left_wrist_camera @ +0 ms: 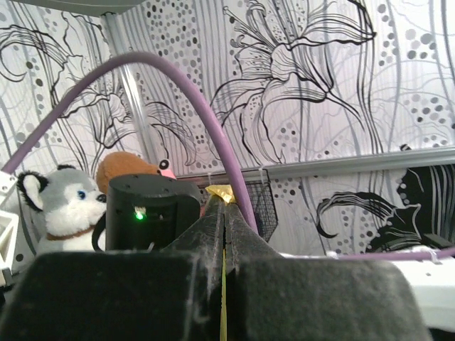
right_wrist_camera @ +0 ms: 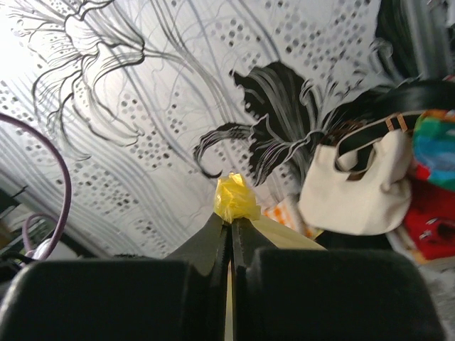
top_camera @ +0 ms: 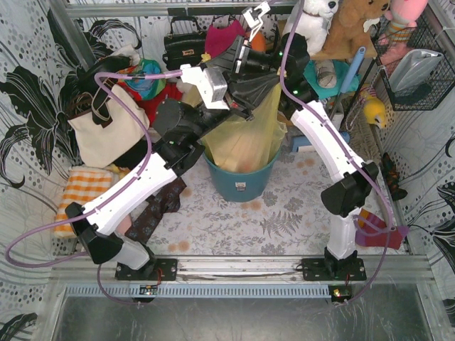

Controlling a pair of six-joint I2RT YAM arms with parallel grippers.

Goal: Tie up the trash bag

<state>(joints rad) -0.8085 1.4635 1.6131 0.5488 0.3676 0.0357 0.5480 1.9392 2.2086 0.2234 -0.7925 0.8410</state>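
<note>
My left gripper (left_wrist_camera: 224,204) is clamped tight on a thin fold of the bag (top_camera: 250,135), a yellow tip poking past the fingertips; my right gripper (right_wrist_camera: 231,222) is pinched together on a bunched yellow wad; both hold the bag's top drawn up above the bucket (top_camera: 240,183), where its lower part sits; a cream tote (top_camera: 106,131) sits well to the left.

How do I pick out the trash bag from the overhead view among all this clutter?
Find the teal bucket in the middle of the patterned table, just ahead of both arms. The trash bag rises out of it, pulled up where the two arms meet. Unlike the opaque cream tote bag to the left, it is thin, translucent yellow plastic.
</note>
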